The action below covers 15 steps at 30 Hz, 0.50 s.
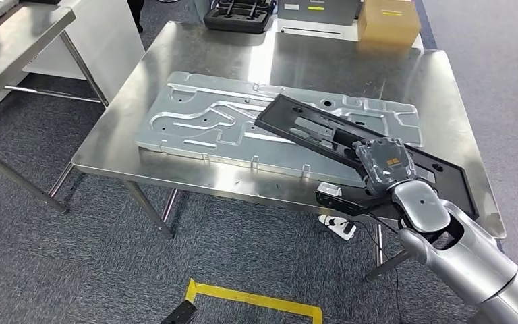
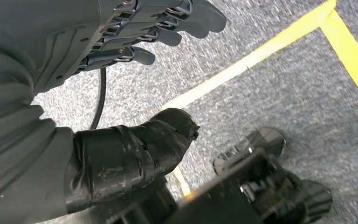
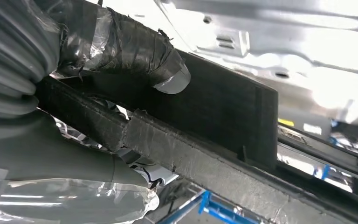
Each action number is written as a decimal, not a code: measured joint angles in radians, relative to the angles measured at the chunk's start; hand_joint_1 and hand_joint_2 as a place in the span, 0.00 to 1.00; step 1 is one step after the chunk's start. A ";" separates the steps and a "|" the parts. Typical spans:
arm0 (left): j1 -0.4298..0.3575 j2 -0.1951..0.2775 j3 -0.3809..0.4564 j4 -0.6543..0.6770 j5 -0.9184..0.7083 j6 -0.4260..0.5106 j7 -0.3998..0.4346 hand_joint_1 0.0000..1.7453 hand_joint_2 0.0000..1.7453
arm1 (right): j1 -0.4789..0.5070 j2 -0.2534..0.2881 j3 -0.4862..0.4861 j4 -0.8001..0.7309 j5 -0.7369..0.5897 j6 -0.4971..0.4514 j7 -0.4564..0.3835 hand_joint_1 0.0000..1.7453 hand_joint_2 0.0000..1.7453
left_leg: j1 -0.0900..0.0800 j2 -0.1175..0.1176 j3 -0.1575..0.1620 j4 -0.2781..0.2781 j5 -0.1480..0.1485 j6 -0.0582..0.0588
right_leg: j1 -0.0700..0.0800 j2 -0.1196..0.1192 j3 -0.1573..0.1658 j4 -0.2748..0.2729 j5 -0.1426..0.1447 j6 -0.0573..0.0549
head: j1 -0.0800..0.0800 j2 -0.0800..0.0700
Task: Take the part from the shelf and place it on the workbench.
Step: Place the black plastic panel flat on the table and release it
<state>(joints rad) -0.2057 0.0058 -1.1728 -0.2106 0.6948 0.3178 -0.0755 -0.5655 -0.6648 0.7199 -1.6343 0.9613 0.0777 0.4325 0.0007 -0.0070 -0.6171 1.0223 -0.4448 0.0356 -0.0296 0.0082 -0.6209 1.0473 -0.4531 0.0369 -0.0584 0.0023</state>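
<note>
Black part (image 1: 324,133) in right hand (image 1: 384,164)

1 black part (image 1: 351,138) is held above 1 silver stamped panel (image 1: 216,121) on 1 steel bench (image 1: 175,61). Behind it: 1 cardboard box (image 1: 388,19), 1 black tray (image 1: 238,15). 2 robot hands: right hand (image 1: 384,162), left hand (image 2: 135,70).

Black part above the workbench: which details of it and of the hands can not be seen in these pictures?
- Black part, head view: its near edge is hidden under the right hand.
- Right wrist view: the part's far end is cut off by the frame edge.
</note>
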 joint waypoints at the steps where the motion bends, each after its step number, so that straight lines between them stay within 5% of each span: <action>1: 0.000 0.000 0.000 0.000 -0.002 0.002 -0.002 0.00 1.00 | 0.007 -0.006 -0.007 0.008 -0.005 -0.001 0.004 1.00 1.00 | 0.001 0.000 0.005 -0.007 0.004 0.008 | 0.000 -0.001 -0.011 0.026 -0.017 0.003 | 0.000 0.000; 4: 0.001 0.001 0.000 0.000 -0.004 0.006 -0.004 0.00 1.00 | 0.028 -0.026 -0.032 0.035 -0.018 -0.002 0.013 1.00 1.00 | -0.003 0.000 0.009 -0.012 0.004 0.021 | 0.002 -0.003 -0.096 0.203 -0.101 0.005 | 0.003 0.000; 6: 0.004 0.001 0.000 0.000 -0.004 0.007 -0.005 0.00 1.00 | 0.041 -0.036 -0.044 0.052 -0.022 -0.002 0.016 1.00 1.00 | -0.007 0.000 0.009 -0.009 0.001 0.023 | 0.003 -0.003 -0.127 0.257 -0.102 0.006 | 0.003 0.000; 10: 0.004 0.001 0.000 0.000 -0.003 0.007 -0.006 0.00 1.00 | 0.050 -0.048 -0.060 0.070 -0.024 -0.003 0.018 1.00 1.00 | -0.012 0.000 0.007 0.010 -0.013 0.015 | 0.006 -0.005 -0.028 0.048 0.003 -0.002 | 0.003 0.000; 15: 0.005 0.001 0.000 0.000 -0.003 0.007 -0.006 0.00 1.00 | 0.052 -0.053 -0.070 0.086 -0.025 -0.005 0.019 1.00 1.00 | -0.017 0.000 0.005 0.013 -0.016 0.000 | 0.008 -0.004 -0.007 0.002 0.012 -0.020 | 0.002 0.000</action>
<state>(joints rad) -0.2003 0.0073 -1.1727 -0.2106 0.6914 0.3247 -0.0813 -0.5135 -0.7175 0.6502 -1.5484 0.9364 0.0729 0.4511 -0.0160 -0.0068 -0.6123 1.0351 -0.4605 0.0357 -0.0215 0.0045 -0.6279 1.0491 -0.4416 0.0165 -0.0564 0.0023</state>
